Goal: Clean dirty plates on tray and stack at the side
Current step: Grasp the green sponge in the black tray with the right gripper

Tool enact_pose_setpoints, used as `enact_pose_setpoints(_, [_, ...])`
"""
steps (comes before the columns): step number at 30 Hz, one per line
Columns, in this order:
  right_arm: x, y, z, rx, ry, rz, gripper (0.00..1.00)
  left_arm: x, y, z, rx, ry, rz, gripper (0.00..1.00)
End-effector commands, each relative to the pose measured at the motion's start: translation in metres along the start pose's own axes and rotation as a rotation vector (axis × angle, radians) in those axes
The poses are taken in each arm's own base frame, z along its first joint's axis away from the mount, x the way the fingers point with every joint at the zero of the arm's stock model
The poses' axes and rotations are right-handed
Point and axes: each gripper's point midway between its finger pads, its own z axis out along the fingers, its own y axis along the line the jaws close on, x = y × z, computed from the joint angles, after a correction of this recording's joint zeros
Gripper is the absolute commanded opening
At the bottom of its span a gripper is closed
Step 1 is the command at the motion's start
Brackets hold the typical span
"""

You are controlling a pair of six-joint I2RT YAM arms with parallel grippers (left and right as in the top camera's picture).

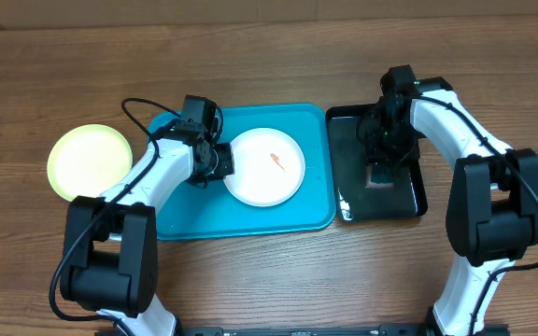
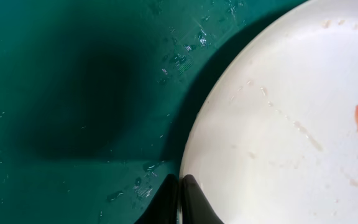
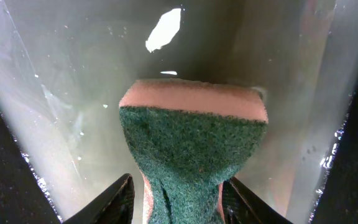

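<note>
Brown wooden bench [image 1: 250, 56] with two robot arms, a big blue-green plastic tray [image 1: 306, 210] and a smaller shiny black tray [image 1: 348, 201].
On the blue-green tray lies a round white plastic plate [image 1: 264, 173] with an orange-red smear [image 1: 276, 161], and the left fingers [image 2: 191, 198] are pinched tight on its rim. A round yellow-green plastic plate [image 1: 89, 161] sits on the bench, left of that tray. Over the black tray the right fingers [image 3: 120, 199] squeeze a green and pink sponge [image 3: 194, 143].
</note>
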Motion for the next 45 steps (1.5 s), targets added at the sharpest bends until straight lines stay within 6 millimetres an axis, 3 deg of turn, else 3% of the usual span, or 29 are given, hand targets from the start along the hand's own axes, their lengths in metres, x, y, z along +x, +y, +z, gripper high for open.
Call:
enact_pose_setpoints(1, [-0.001, 0.002, -0.009, -0.012, -0.024, -0.001, 0.47, -0.004, -0.005, -0.003, 0.014, -0.007, 0.023, 0.04])
enact_pose_setpoints(5, [-0.001, 0.002, -0.009, -0.012, -0.023, -0.001, 0.47, -0.004, -0.004, -0.003, 0.014, -0.007, 0.023, 0.04])
enact_pose_setpoints(9, [0.0, 0.002, -0.008, -0.012, -0.02, 0.0, 0.47, -0.003, -0.004, -0.002, 0.013, -0.002, 0.023, 0.12])
enact_pose_setpoints(29, [0.002, 0.001, -0.008, -0.011, -0.013, 0.001, 0.46, 0.005, 0.0, 0.009, 0.004, 0.027, 0.016, 0.07])
enact_pose_setpoints(32, [0.004, 0.001, -0.008, -0.01, -0.006, 0.001, 0.46, 0.007, 0.001, 0.009, 0.001, 0.032, 0.015, 0.17])
enact_pose_setpoints(45, [0.004, 0.001, -0.008, -0.009, -0.003, 0.002, 0.44, 0.008, 0.0, 0.012, 0.01, 0.031, 0.012, 0.09])
